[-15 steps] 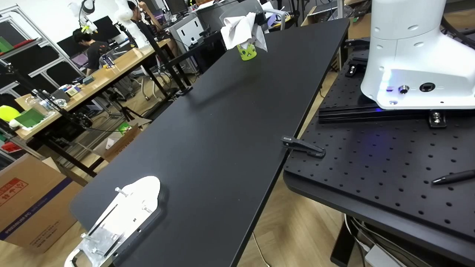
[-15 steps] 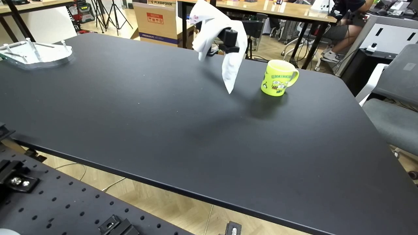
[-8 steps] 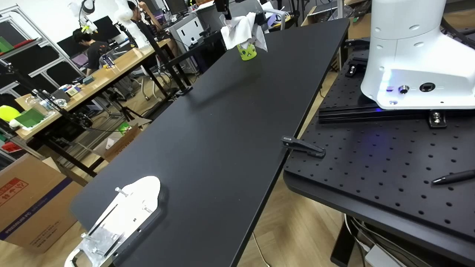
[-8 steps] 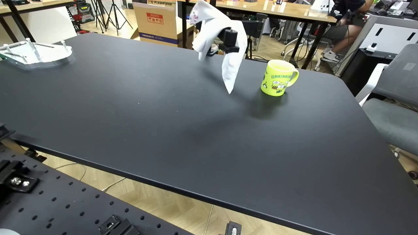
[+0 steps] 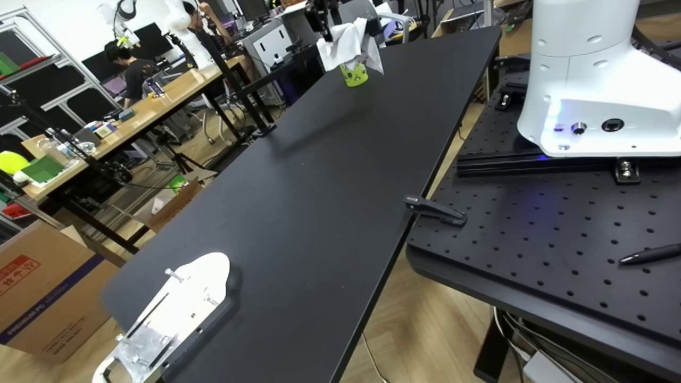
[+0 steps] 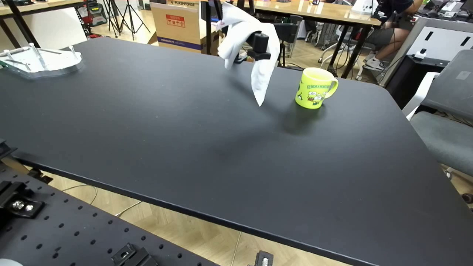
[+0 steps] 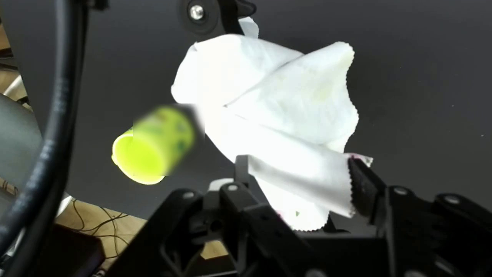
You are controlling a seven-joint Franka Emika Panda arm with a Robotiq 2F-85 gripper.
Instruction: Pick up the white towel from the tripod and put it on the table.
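The white towel (image 5: 340,47) hangs draped over a black tripod (image 6: 259,42) above the black table (image 6: 184,147). The towel also shows in an exterior view (image 6: 242,35), with one corner hanging low, and in the wrist view (image 7: 284,92). My gripper (image 7: 301,175) is open in the wrist view. Its two fingers stand wide apart on either side of a fold of the towel. In both exterior views the gripper (image 5: 332,31) comes in from the top at the towel's upper end (image 6: 235,14). Most of the tripod is hidden under the towel.
A yellow-green mug (image 6: 314,88) stands on the table close to the towel. It also shows in the wrist view (image 7: 138,157). A white plate-like fixture with upright pins (image 5: 175,308) lies at the far end of the table. A grey chair (image 6: 449,107) stands beside the table.
My gripper has come into view from the top and moved down to the towel's upper end. The towel, tripod and mug have not visibly moved.
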